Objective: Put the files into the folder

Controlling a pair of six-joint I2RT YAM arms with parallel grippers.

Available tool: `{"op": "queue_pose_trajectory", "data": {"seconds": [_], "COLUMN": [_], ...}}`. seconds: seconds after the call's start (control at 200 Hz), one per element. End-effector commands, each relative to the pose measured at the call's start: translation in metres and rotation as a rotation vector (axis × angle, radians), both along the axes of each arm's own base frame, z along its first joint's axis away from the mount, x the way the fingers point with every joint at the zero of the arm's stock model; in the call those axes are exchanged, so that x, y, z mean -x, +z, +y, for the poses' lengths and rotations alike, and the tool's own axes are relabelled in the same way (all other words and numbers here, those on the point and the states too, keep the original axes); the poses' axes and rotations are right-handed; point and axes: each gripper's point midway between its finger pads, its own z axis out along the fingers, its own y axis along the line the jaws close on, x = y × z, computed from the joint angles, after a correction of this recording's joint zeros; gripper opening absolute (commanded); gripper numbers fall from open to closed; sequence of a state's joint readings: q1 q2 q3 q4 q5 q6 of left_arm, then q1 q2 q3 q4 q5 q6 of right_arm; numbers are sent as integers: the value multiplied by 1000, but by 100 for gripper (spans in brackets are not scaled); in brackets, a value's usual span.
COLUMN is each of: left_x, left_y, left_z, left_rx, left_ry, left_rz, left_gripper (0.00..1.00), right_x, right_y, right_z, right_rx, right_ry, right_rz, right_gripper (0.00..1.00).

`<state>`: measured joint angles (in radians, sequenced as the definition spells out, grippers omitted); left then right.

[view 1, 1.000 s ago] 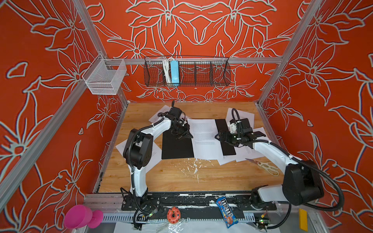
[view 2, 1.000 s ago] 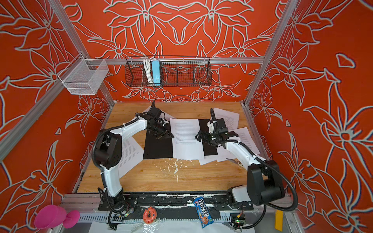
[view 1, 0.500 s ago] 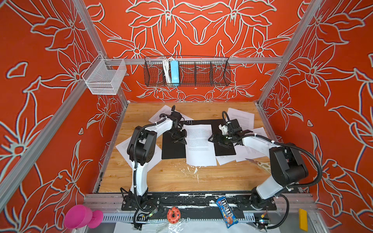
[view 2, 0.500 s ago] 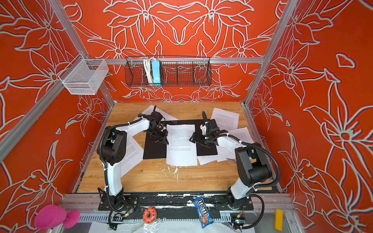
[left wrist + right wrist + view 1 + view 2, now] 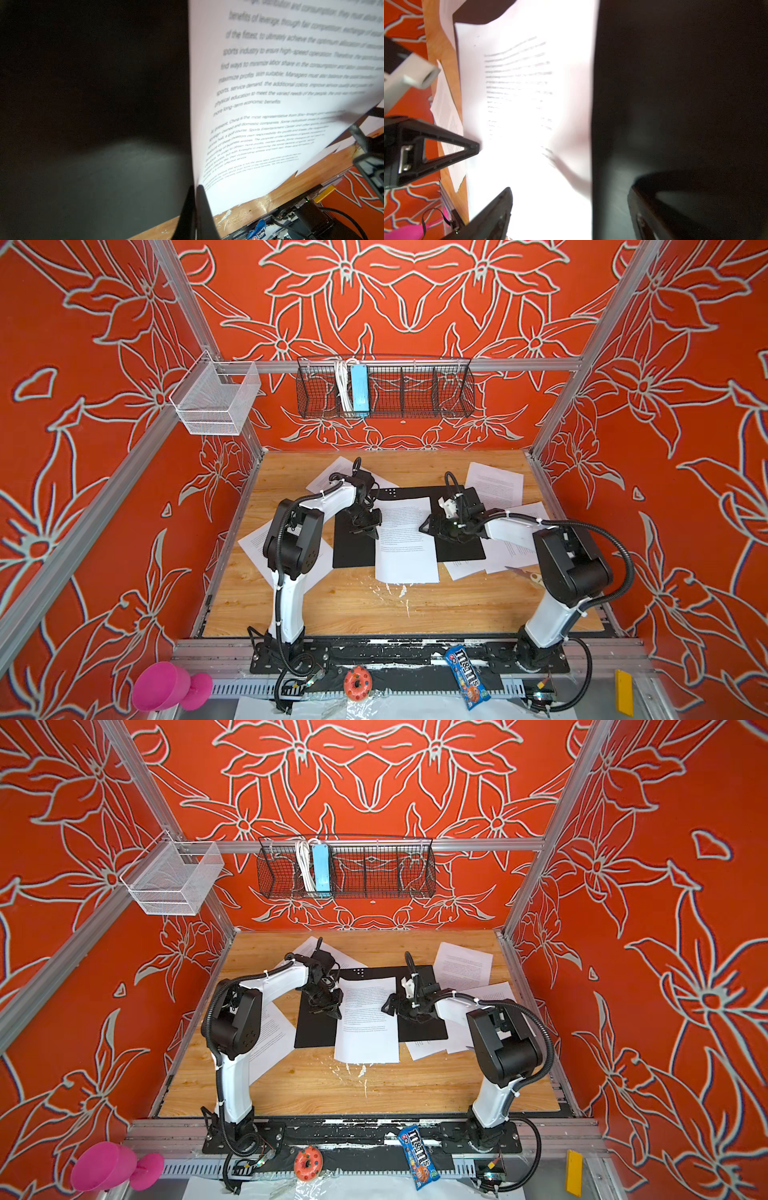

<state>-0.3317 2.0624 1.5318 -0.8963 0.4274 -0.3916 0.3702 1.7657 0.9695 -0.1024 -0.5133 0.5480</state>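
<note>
Left jaws clamped on sheet (image 5: 270,124) edge, clear only from left wrist | right jaws wide over folder (image 5: 675,83)

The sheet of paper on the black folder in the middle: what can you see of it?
The sheet is white paper printed with small black text. It lies across the middle of the open black folder, its near end overhanging onto the wooden table. The left gripper pinches its left edge; the right gripper hangs open at its right edge.
</note>
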Motion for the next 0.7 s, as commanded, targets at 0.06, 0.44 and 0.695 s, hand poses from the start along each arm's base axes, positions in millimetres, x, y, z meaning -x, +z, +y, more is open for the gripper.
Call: {"op": "queue_pose_trajectory", "data": {"seconds": [0.06,0.44,0.695], "left_x": [6,9,10], "left_y": [-6,-20,-25], "left_z": [4,6,9], "left_rx": [-16,-40,-59], "left_ry": [2,21,20], "left_rz": [37,83,93], "left_gripper": [0,0,0], "right_x": [-4,4,7], "right_y": [-7,-7,-1], "right_z": [8,14,17], "right_rx": [-5,-92,-159], "right_ry": [-21,-36,-34], "right_rz": [15,9,10], "right_gripper": [76,57,43]}}
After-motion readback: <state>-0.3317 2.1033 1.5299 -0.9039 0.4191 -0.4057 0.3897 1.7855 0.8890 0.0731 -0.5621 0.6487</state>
